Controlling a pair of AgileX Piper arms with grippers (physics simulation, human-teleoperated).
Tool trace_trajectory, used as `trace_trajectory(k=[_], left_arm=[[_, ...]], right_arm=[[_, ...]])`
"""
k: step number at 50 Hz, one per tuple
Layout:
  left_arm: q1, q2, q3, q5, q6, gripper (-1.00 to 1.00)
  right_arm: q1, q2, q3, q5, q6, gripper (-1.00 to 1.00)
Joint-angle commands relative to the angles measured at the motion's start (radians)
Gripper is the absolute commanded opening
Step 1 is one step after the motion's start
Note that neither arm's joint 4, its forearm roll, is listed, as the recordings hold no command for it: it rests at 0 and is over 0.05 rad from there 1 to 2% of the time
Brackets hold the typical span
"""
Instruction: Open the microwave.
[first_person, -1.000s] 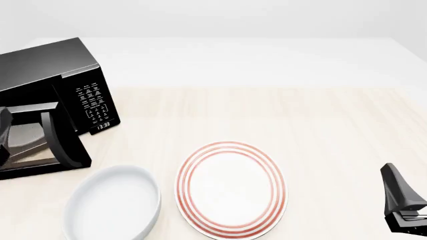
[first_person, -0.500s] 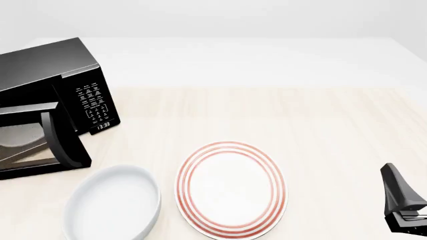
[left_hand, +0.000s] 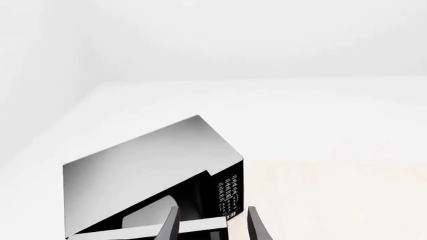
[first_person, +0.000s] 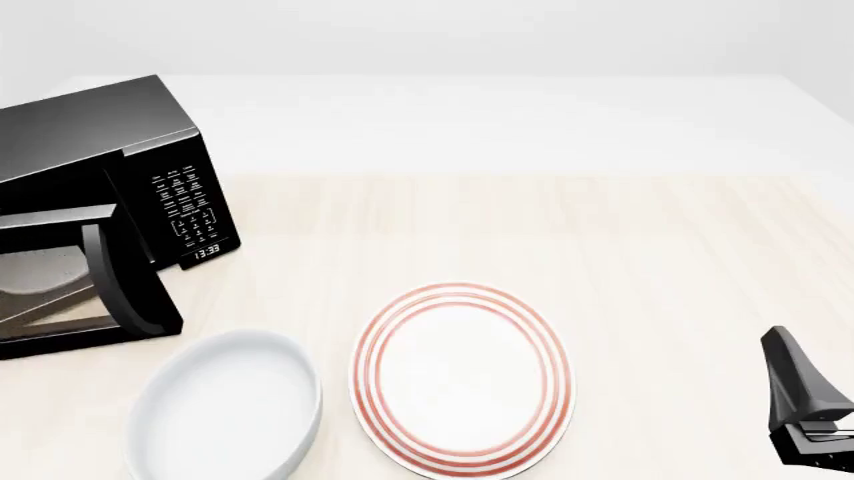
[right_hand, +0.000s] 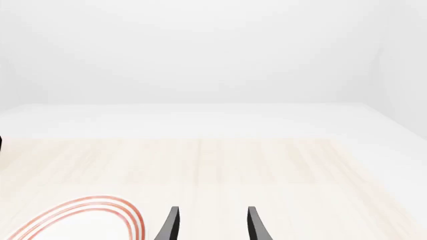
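Observation:
The black microwave (first_person: 83, 132) stands at the table's far left. Its dark glass door (first_person: 64, 288) is swung open toward me, with the vertical bar handle (first_person: 112, 282) at its free edge. The keypad (first_person: 187, 205) and clock face right. My left gripper (left_hand: 212, 229) is out of the front view. In the left wrist view it is open and empty, back from the microwave (left_hand: 147, 170) and above the door's top edge. My right gripper (first_person: 805, 415) rests at the front right, and its fingers (right_hand: 171, 225) stand apart and empty.
A white plate with red rings (first_person: 462, 377) lies at front centre and shows in the right wrist view (right_hand: 80, 220). A white oval dish (first_person: 227, 405) lies left of it, just in front of the open door.
My left gripper was at the door's left edge a second ago and has since drawn back out of the front view. The door stays open. The right arm has not moved.

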Motion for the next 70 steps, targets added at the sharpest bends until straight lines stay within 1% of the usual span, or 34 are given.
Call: trace_trajectory(k=[1,2,3,7,9,13,14,15,16,18,20,21,25,27,34,35,36,37,39,40,47,53,57,60,64,70], left_arm=[[-0.023,0.093,-0.128,0.093,-0.034,1.0],[-0.025,0.102,-0.138,0.101,-0.023,1.0],[-0.032,0.112,-0.149,0.108,-0.033,1.0],[-0.031,0.137,-0.161,0.128,-0.029,1.0],[-0.012,0.138,-0.169,0.14,-0.027,1.0],[-0.013,0.145,-0.183,0.153,-0.04,1.0],[-0.022,0.154,-0.188,0.158,-0.06,1.0],[-0.021,0.163,-0.19,0.165,-0.048,1.0],[-0.026,0.172,-0.194,0.172,-0.069,1.0],[-0.003,0.168,-0.2,0.186,-0.039,1.0],[-0.004,0.178,-0.202,0.196,-0.048,1.0],[0.0,0.183,-0.198,0.202,-0.033,1.0],[0.01,0.187,-0.189,0.213,-0.031,1.0],[0.005,0.199,-0.189,0.22,-0.043,1.0],[-0.006,0.238,-0.215,0.26,-0.05,1.0],[0.002,0.248,-0.218,0.27,-0.034,1.0],[0.0,0.257,-0.224,0.277,-0.035,1.0],[0.006,0.262,-0.227,0.283,-0.012,1.0],[0.004,0.274,-0.244,0.292,-0.016,1.0],[0.01,0.278,-0.25,0.298,0.001,1.0],[0.011,0.318,-0.295,0.31,0.015,1.0],[0.008,0.363,-0.313,0.307,0.028,1.0],[0.009,0.403,-0.349,0.312,0.03,1.0],[0.011,0.421,-0.351,0.302,0.024,1.0],[0.019,0.439,-0.324,0.268,0.008,1.0],[0.036,0.471,-0.337,0.276,0.015,1.0]], right_arm=[[0.0,0.0,0.0,0.0,0.0,1.0],[0.0,0.0,0.0,0.0,0.0,1.0],[0.0,0.0,0.0,0.0,0.0,1.0],[0.0,0.0,0.0,0.0,0.0,1.0],[0.0,0.0,0.0,0.0,0.0,1.0],[0.0,0.0,0.0,0.0,0.0,1.0],[0.0,0.0,0.0,0.0,0.0,1.0],[0.0,0.0,0.0,0.0,0.0,1.0],[0.0,0.0,0.0,0.0,0.0,1.0],[0.0,0.0,0.0,0.0,0.0,1.0],[0.0,0.0,0.0,0.0,0.0,1.0],[0.0,0.0,0.0,0.0,0.0,1.0],[0.0,0.0,0.0,0.0,0.0,1.0],[0.0,0.0,0.0,0.0,0.0,1.0],[0.0,0.0,0.0,0.0,0.0,1.0],[0.0,0.0,0.0,0.0,0.0,1.0],[0.0,0.0,0.0,0.0,0.0,1.0],[0.0,0.0,0.0,0.0,0.0,1.0],[0.0,0.0,0.0,0.0,0.0,1.0],[0.0,0.0,0.0,0.0,0.0,1.0],[0.0,0.0,0.0,0.0,0.0,1.0],[0.001,0.0,0.0,0.0,0.0,1.0],[0.0,0.0,0.0,0.0,0.0,1.0],[0.0,0.0,0.0,0.0,0.0,1.0],[0.0,0.0,0.0,0.0,0.0,1.0],[0.0,0.0,0.0,0.0,0.0,1.0]])
